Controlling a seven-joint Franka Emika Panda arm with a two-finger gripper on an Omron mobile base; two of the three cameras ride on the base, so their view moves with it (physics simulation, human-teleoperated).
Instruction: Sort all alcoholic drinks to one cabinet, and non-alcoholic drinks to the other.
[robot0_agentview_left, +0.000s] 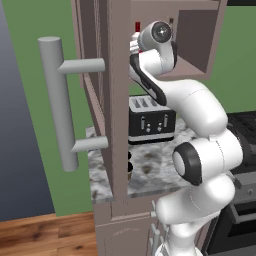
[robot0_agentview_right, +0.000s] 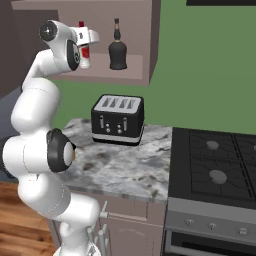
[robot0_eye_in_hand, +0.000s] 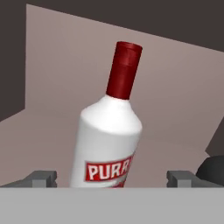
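Grey-and-brown marbled counter (robot0_agentview_right: 127, 167) across the middle of the right base view, black four-slot toaster (robot0_agentview_right: 118, 119) on it, dark stove (robot0_agentview_right: 215, 165) at right, green wall behind, wood floor at lower left.

Open wall cabinet (robot0_agentview_right: 145, 45) along the top of the right base view, mauve-brown, plain shelf inside. On that shelf: squat black bottle (robot0_agentview_right: 118, 53) with thin brown neck, upright; to its left, just beside the white hand, slim white bottle (robot0_agentview_right: 84, 56) with red label and cap.

Hand view: white bottle at centre, leaning in the frame, red cap toward the top, between the two grey fingertips (robot0_eye_in_hand: 41, 178) of the pincer (robot0_eye_in_hand: 111, 179); fingertips spread wide, apart from the glass on both sides, nothing pinched. Dark rounded shape at lower right edge, likely the black bottle.

Left base view: cabinet door (robot0_agentview_left: 102, 95) swung open toward the camera, thick grey bar handle (robot0_agentview_left: 60, 102) at left, arm reaching into the cabinet at upper centre. Small tan cup (robot0_agentview_left: 129, 169) on the counter at centre, partly behind the door edge.
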